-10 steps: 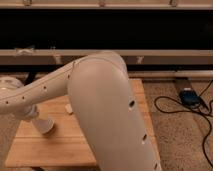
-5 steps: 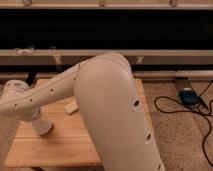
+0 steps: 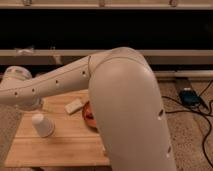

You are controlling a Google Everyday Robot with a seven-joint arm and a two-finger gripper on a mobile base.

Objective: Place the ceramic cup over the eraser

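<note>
On the left part of the wooden table (image 3: pixel 60 150) a white ceramic cup (image 3: pixel 43 125) stands mouth down, its narrow end up. No black eraser shows anywhere; it may lie under the cup or behind the arm, and I cannot tell which. Just right of the cup lies a pale cream block (image 3: pixel 74 105), and beyond that an orange-red round thing (image 3: pixel 89 116) peeks out, half hidden by the arm.

As for the step in hand, the cup looks already set down upside-down, so the placing seems at or near its end. If the eraser is beneath, the next move calls only for drawing the arm away without knocking the cup; if not, the cup must be lifted again and shifted.

The robot arm (image 3: pixel 125 105) fills the middle, its big elbow near the camera, its forearm reaching left and far to a rounded wrist at the table's far left corner. The gripper (image 3: pixel 33 106) sits there, just above and behind the cup; it is open and holds nothing.
</note>
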